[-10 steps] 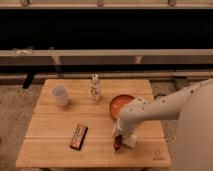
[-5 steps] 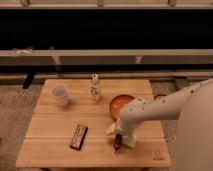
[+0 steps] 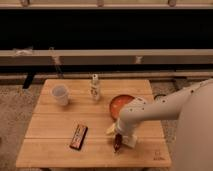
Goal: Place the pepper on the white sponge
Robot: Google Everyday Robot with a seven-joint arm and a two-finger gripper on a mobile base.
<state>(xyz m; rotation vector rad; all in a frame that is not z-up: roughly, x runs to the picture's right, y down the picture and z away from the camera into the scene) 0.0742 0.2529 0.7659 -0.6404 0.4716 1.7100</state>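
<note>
Red pepper point(image 3: 117, 143) in gripper point(image 3: 119, 141), one white sponge point(image 3: 110, 130)

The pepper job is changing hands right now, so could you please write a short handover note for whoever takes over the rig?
End effector: low over the table's front right, with the pepper at its tip; whether it grips the pepper cannot be told.
White sponge: just right of the pepper, in front of the orange bowl, partly hidden.
Done: the end effector has reached the pepper.
Left: set the pepper on the sponge, then release.
</note>
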